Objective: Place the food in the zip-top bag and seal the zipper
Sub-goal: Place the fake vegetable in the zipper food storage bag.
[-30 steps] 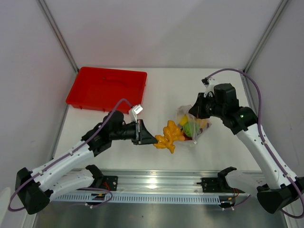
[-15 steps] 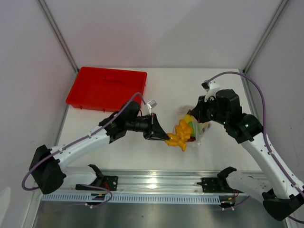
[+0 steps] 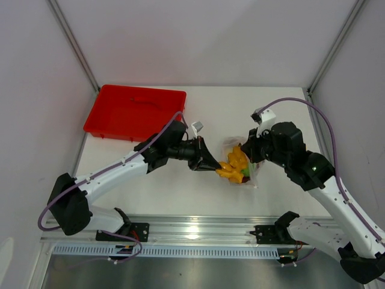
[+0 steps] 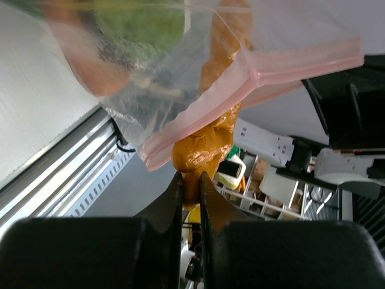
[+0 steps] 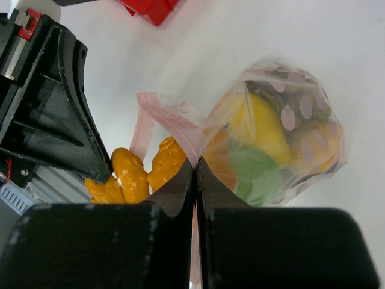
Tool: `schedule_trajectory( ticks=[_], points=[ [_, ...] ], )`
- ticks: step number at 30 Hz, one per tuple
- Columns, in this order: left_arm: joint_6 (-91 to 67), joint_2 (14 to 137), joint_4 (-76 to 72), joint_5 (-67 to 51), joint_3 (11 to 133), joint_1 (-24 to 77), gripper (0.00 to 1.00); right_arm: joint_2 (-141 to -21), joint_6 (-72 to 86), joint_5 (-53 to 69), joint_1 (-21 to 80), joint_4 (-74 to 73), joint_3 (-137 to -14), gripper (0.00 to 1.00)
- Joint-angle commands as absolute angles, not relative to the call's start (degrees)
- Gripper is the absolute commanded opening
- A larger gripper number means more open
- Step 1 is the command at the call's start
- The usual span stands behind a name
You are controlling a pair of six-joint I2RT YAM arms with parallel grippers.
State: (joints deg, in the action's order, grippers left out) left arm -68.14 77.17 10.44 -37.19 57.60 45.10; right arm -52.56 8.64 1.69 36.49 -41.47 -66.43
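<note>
since the earlier frames the orange piece [image 3: 232, 165] has travelled right across the worktop [image 3: 180, 188] and now sits at the mouth of the zip-top bag [image 5: 283, 138], its far end overlapping the opening. in the left wrist view the zipper [image 4: 252, 75] crosses in front of the piece, so it looks partly entered rather than fully in. a yellow fruit [image 5: 264, 123] and a green lime [image 5: 255, 167] already lie inside the bag, pushed toward its closed end, which leaves room near the mouth.

the left gripper [image 3: 213, 168] is clamped on the near end of the orange piece, leaving the far end free to go in first. the right gripper [image 5: 194, 165] is pinched together on the bag's pink edge, apparently lifting one lip so the mouth gapes toward the incoming food. whether the bag's bottom rests on the worktop or hangs just above it cannot be told. the red tray [image 3: 135, 112] stands well apart at the far left.
</note>
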Motion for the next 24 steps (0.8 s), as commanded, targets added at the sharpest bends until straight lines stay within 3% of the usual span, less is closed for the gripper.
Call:
schedule_trajectory(
  ticks=[1, 9, 24],
  points=[
    [-70.2, 77.3, 12.9, -30.5, 62.0, 45.3, 0.01, -51.2, 7.6, 0.0, 37.3, -37.5, -66.5, 0.00],
    [-70.5, 77.6, 18.7, -20.1, 65.0, 46.4, 0.01, -52.1, 8.9, -2.3, 38.1, -37.8, -67.4, 0.00],
    [-75.2, 87.6, 14.2, -15.2, 71.6, 50.2, 0.01, -56.4, 19.5, 2.3, 38.2, -38.2, -71.2, 0.00]
  ],
)
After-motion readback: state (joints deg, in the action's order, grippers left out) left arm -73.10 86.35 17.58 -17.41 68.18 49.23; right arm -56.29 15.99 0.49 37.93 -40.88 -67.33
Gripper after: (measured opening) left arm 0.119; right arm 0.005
